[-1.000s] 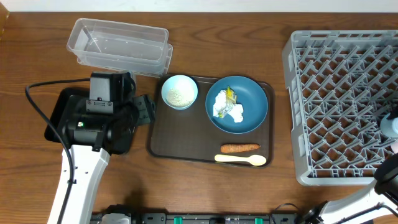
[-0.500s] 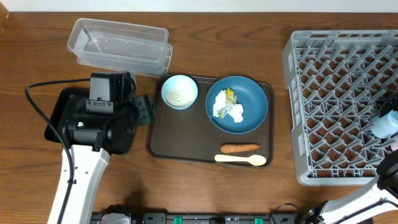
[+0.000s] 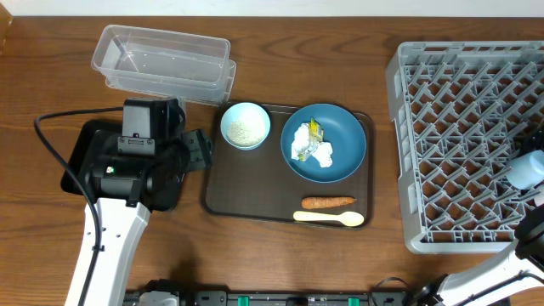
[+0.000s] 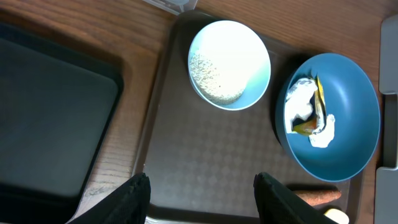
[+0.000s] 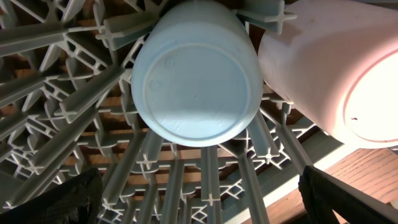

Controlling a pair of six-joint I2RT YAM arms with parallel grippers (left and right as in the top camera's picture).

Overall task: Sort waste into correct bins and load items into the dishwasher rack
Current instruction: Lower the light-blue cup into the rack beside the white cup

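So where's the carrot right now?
In the overhead view, the carrot lies on the brown tray, toward its right side, between the dark blue plate and the cream spoon.

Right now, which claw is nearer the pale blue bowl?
Left. The left claw hovers beside the bowl at the edge of the brown tray; the right claw is over the distant dishwasher rack, above the blue cup.

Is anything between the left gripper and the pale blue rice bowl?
Nothing visible does. In the left wrist view, only bare brown tray lies between the open left gripper and the bowl; the blue plate sits off to one side.
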